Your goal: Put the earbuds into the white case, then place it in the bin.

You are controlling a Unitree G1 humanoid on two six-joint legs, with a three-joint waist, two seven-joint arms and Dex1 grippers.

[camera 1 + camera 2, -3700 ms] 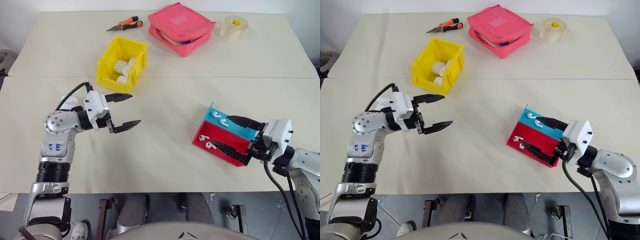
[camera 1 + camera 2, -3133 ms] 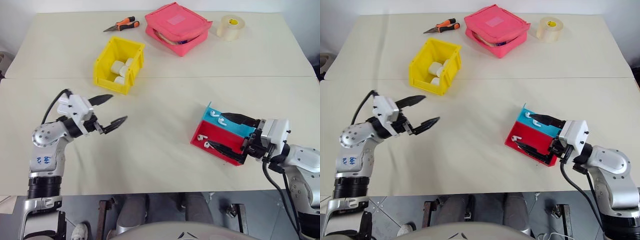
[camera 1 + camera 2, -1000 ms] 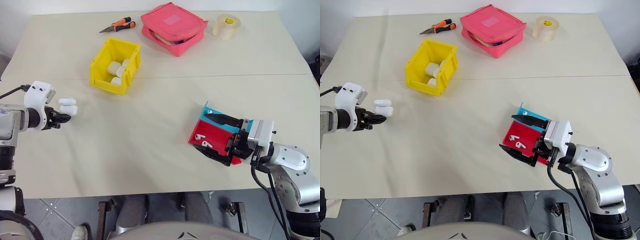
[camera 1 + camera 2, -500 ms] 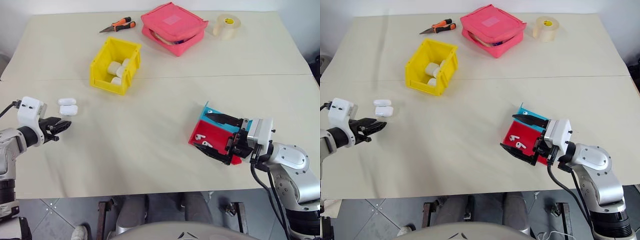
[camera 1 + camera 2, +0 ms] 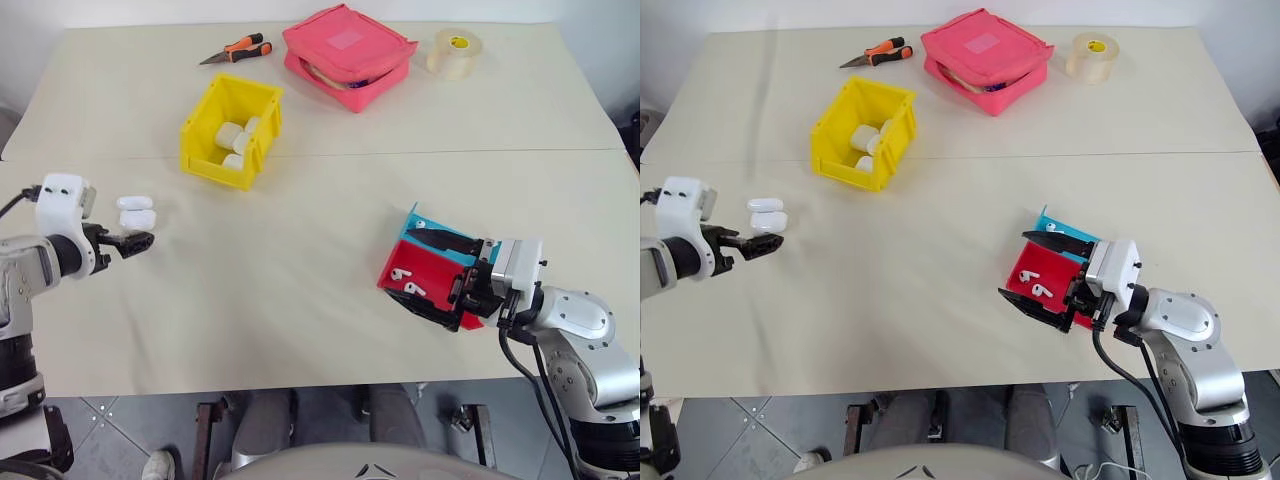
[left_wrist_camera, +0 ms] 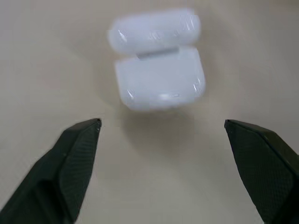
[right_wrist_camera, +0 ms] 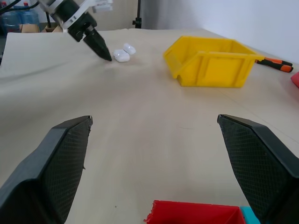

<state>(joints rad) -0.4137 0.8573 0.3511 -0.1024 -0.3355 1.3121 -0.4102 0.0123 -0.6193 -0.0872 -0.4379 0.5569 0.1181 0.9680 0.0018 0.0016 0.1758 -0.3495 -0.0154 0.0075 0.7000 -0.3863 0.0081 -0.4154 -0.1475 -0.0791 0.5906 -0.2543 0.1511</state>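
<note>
White case (image 6: 158,65) lid-open on table (image 5: 300,270), left pincer (image 6: 163,140) spread just short

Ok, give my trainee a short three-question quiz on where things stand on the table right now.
1. True or false: the white case lies open on the table, outside the bin.
2. Which tray compartment holds two earbuds: A red, B blue?
3. Fill in: the left gripper's jaws stand ___, just short of the case.

Key: 1 true; 2 A; 3 open.
</note>
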